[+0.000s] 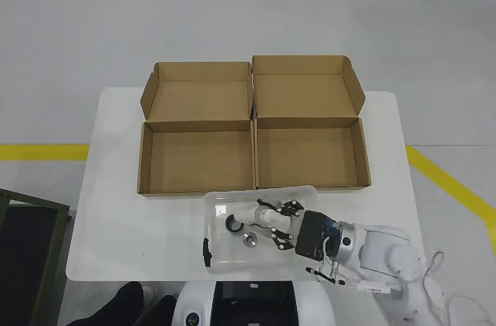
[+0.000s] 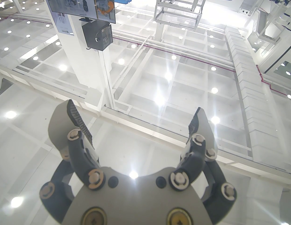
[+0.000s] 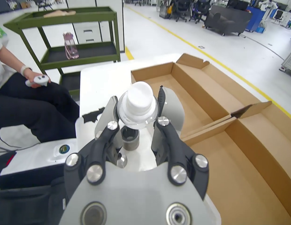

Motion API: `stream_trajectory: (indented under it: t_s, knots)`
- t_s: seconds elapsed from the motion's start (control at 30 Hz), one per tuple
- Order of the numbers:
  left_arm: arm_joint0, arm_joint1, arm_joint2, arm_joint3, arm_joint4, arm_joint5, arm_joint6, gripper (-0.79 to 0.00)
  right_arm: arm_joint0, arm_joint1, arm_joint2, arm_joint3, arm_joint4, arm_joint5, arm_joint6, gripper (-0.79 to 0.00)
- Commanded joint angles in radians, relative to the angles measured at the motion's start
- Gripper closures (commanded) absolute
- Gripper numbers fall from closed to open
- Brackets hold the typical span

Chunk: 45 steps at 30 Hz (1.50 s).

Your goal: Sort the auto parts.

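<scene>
Ceiling lamps are flaring into starbursts in the left wrist view. Bright, even light is reaching the table, seemingly leaving faint shadows inside the boxes.

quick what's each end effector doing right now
Left end effector: open, holding nothing.
Right end effector: closed on a white stepped part.

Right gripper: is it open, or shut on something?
Shut on the white part: the right gripper has its fingers against both sides of it.
</scene>
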Motion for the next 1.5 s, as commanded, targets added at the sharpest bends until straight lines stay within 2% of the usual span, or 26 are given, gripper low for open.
stream_trajectory:
  t_s: [0.0, 0.33, 0.67, 1.13, 1.47]
  knots:
    - [0.0, 0.0, 0.0, 0.0, 0.0, 0.0, 0.0, -0.785, 0.011, -0.003, -0.012, -0.005, 0.039, 0.012, -0.034, 0.0]
    - [0.0, 0.0, 0.0, 0.0, 0.0, 0.0, 0.0, -0.785, 0.101, -0.024, -0.048, -0.017, 0.229, 0.179, -0.165, 0.0]
    - [0.0, 0.0, 0.0, 0.0, 0.0, 0.0, 0.0, -0.785, 0.158, -0.035, -0.023, -0.049, 0.354, 0.251, -0.236, 0.0]
    - [0.0, 0.0, 0.0, 0.0, 0.0, 0.0, 0.0, -0.785, 0.182, -0.042, 0.003, -0.045, 0.37, 0.265, -0.278, 0.0]
    - [0.0, 0.0, 0.0, 0.0, 0.0, 0.0, 0.0, -0.785, 0.189, -0.039, -0.029, 0.035, 0.239, 0.251, -0.163, 0.0]
